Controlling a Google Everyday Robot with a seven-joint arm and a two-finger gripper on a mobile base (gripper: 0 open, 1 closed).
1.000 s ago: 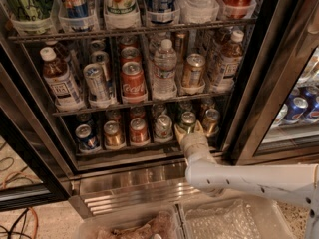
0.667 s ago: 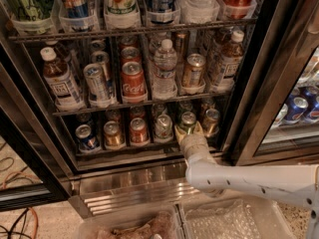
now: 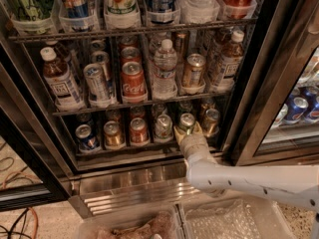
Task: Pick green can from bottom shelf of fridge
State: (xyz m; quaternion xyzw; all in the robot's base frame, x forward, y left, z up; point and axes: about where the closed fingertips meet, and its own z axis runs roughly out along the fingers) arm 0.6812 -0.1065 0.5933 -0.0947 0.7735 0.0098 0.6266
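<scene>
Green can [image 3: 187, 119] stands half hidden behind the pincer [image 3: 188, 131] on bottom shelf [image 3: 124, 151].

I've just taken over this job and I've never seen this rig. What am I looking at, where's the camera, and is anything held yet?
There is one camera view, looking down into a drinks fridge; where the camera is mounted is not known. The white tube entering from the lower right is the robot's arm. Its tip is the gripper, right at the green can on the bottom shelf. That can stands between a white-silver can and a bronze can. It is on the shelf; whether it is gripped cannot be told. Clear plastic bins show at the bottom.
</scene>
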